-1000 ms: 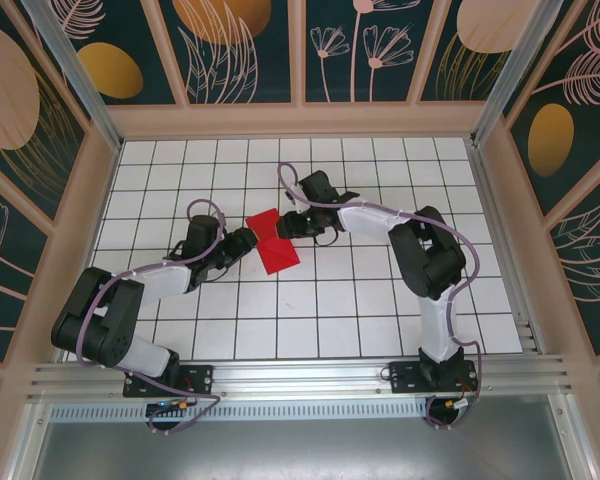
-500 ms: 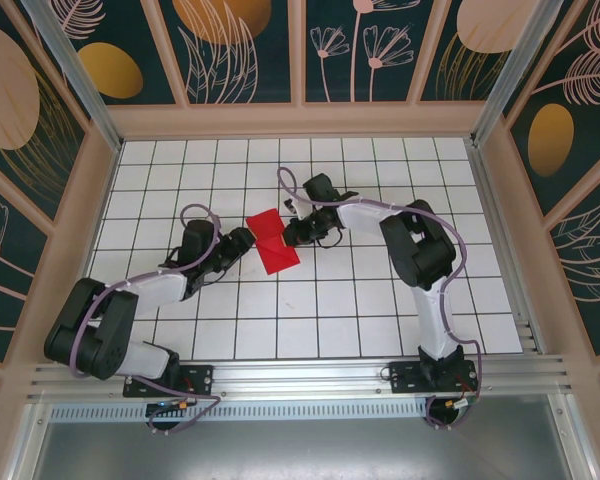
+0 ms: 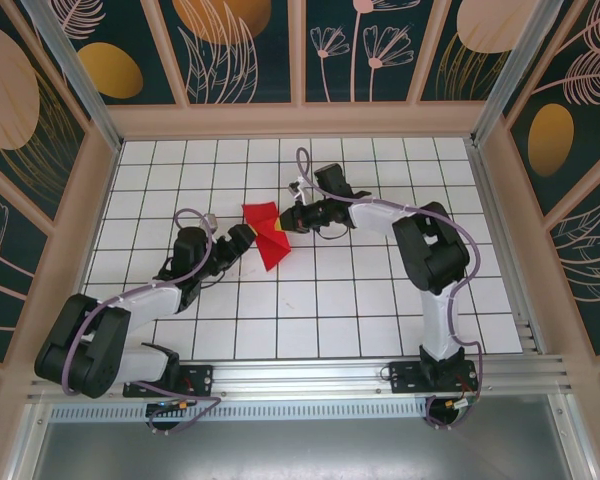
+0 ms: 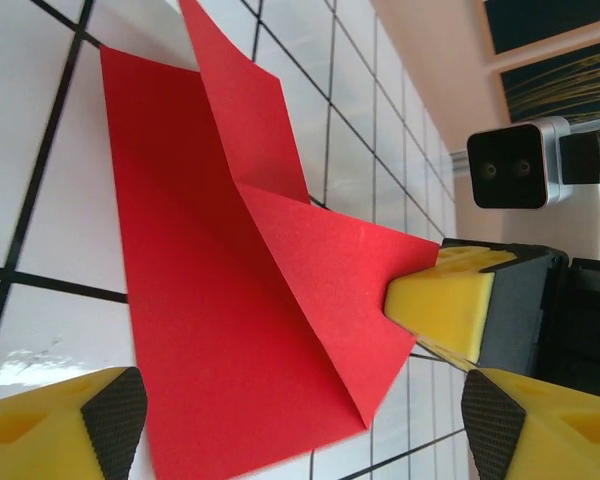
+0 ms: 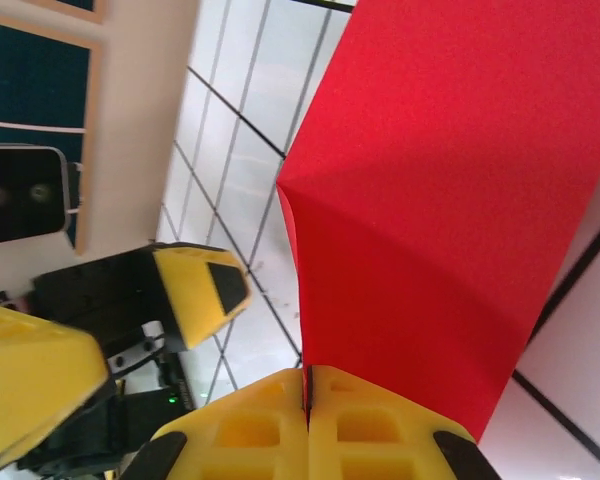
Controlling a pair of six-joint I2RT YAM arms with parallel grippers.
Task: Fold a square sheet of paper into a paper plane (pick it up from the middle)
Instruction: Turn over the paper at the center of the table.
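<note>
The red paper (image 3: 265, 234) sits a bit up and left of the middle of the top picture (folded, one side lifted off the white tiles (image 3: 360, 300)). The right gripper (image 5: 308, 385) squeezes its edge, fingers pressed tight together. The left gripper (image 3: 242, 238) is spread wide just left of it.

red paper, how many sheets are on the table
1: the square sheet of paper, partly folded, mid-table; the right hand pinches one edge. Another beneath it couldn't be seen.

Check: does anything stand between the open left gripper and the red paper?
Nothing visible does. The left gripper faces the folded red paper over bare white tiles; the right gripper pinches the paper's opposite edge.
</note>
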